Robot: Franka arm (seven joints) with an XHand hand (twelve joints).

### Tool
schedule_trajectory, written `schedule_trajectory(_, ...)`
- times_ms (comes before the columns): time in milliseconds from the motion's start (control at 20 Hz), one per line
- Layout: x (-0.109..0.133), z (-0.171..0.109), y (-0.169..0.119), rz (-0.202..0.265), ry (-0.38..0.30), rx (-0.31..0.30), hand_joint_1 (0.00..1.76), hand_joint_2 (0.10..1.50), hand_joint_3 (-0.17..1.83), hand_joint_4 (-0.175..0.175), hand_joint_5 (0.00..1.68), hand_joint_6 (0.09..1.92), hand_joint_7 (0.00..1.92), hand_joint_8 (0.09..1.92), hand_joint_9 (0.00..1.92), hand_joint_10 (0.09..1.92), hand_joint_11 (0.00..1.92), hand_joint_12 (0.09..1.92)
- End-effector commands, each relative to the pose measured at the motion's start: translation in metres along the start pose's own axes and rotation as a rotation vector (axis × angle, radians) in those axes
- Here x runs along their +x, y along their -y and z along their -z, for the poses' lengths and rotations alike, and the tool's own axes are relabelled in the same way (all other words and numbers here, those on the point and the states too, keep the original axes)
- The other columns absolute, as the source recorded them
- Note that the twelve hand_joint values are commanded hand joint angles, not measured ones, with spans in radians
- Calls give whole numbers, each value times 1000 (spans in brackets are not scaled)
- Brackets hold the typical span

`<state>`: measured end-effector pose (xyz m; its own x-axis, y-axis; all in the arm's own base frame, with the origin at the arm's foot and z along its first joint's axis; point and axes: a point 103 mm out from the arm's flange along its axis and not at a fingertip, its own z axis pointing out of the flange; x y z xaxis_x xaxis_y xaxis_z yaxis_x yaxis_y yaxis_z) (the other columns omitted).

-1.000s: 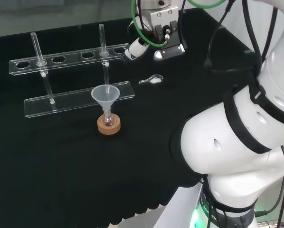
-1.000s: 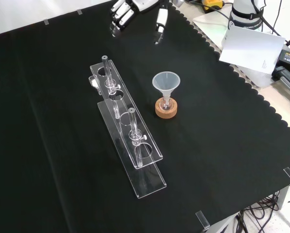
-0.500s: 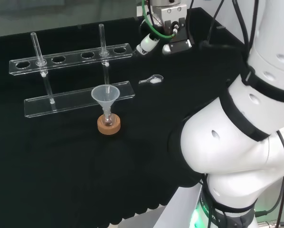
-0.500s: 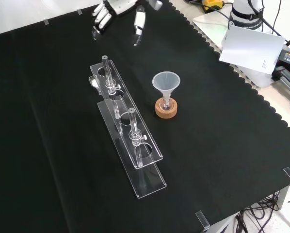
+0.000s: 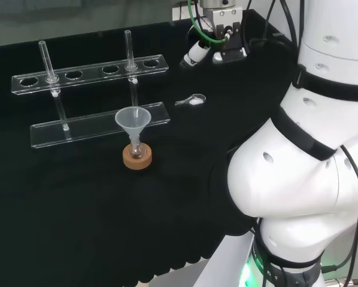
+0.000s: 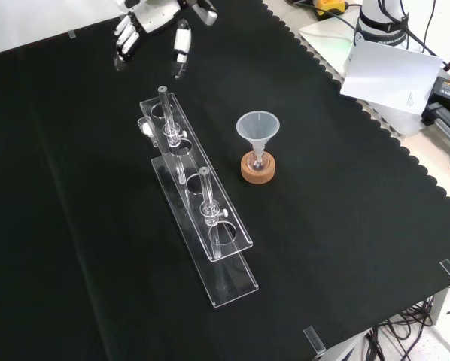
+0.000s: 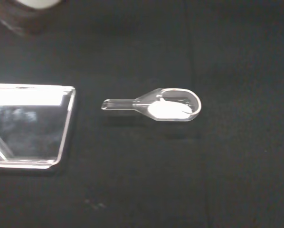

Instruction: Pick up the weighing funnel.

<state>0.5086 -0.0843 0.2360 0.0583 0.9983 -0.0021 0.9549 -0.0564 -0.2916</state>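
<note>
The weighing funnel lies just beside the rack

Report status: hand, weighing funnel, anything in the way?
Hand open, empty, off the cloth. Weighing funnel lying on cloth, untouched, white powder inside. Clear rack ends near its stem, not touching.

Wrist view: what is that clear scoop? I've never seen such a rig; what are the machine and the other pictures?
One white robot arm with a robot hand works over a black cloth. The head view looks over the arm from behind, the front view faces it, the wrist view looks past the palm. The scoop is the weighing funnel, lying on the cloth with something white inside. Nearby: a clear rack with tubes, and a funnel in a flask on a cork ring. The robot hand is open and holds nothing.
</note>
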Motion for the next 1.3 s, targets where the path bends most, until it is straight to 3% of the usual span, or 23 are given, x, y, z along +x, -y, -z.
schedule_trajectory(50,-27,-25,-27,-13,-5,54,791,740,251,-44,454,87,266,674,528,608,319,1358)
schedule_trajectory(650,-34,-72,-56,10,29,163,818,675,381,-39,485,87,268,665,534,585,332,1346)
schedule_trajectory(1300,-32,-105,-74,43,139,155,840,632,471,-35,505,87,267,669,539,590,339,1350)
